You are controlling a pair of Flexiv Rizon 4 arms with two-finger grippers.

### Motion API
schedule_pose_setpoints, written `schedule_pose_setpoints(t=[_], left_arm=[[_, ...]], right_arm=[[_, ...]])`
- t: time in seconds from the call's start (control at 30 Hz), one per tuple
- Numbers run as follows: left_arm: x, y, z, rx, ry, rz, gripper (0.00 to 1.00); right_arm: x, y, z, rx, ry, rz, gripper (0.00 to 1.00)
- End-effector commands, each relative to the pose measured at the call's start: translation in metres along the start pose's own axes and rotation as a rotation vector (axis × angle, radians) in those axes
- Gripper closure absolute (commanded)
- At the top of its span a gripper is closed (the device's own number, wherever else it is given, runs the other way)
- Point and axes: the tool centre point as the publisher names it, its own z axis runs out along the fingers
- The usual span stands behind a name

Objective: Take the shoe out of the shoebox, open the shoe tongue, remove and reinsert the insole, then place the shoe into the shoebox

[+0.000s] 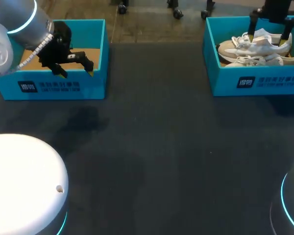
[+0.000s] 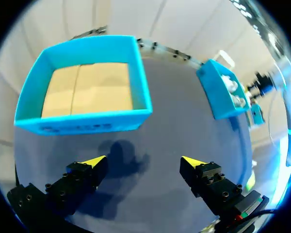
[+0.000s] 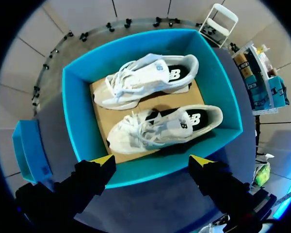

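A white shoe (image 3: 145,80) and a second white shoe (image 3: 160,127) lie side by side on the brown cardboard floor of the right shoebox (image 3: 77,111), at the far right of the dark table (image 1: 152,147). The right gripper (image 3: 153,159) hangs above this box with its yellow-tipped fingers wide apart, touching nothing. At the far left, the left gripper (image 1: 77,72) hangs near the front wall of the left shoebox (image 1: 49,87), its fingers also spread and holding nothing.

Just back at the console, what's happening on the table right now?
Nothing is grasped yet. The right end effector hangs open above the right shoebox, where two white shoes lie side by side. The left end effector is open too, by the empty left shoebox. No shoe is out.
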Motion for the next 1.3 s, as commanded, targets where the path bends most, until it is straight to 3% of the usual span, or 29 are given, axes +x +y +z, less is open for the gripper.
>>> schedule_pose_setpoints(t=[0.03,0.33,0.63,0.73,1.07,1.3], left_arm=[[-0.001,-0.003,-0.009,-0.025,-0.151,-0.194,0.00],[-0.010,0.011,-0.016,-0.091,-0.164,-0.209,0.00],[-0.025,0.014,-0.026,-0.103,-0.205,-0.196,0.00],[-0.030,0.014,-0.029,-0.113,-0.210,-0.215,0.00],[-0.042,-0.002,-0.029,-0.102,-0.232,-0.259,0.00],[-0.047,-0.011,-0.019,-0.127,-0.240,-0.261,0.00]], right_arm=[[0.003,-0.021,-0.013,0.013,-0.011,-0.025,0.00],[0.012,-0.063,-0.028,0.040,-0.010,-0.056,0.00],[0.015,-0.098,-0.037,0.041,-0.016,-0.078,0.00],[0.018,-0.111,-0.040,-0.025,-0.001,-0.110,0.00],[0.020,-0.157,-0.033,-0.057,-0.007,-0.116,0.00],[0.015,-0.174,-0.030,-0.059,-0.030,-0.119,0.00]])
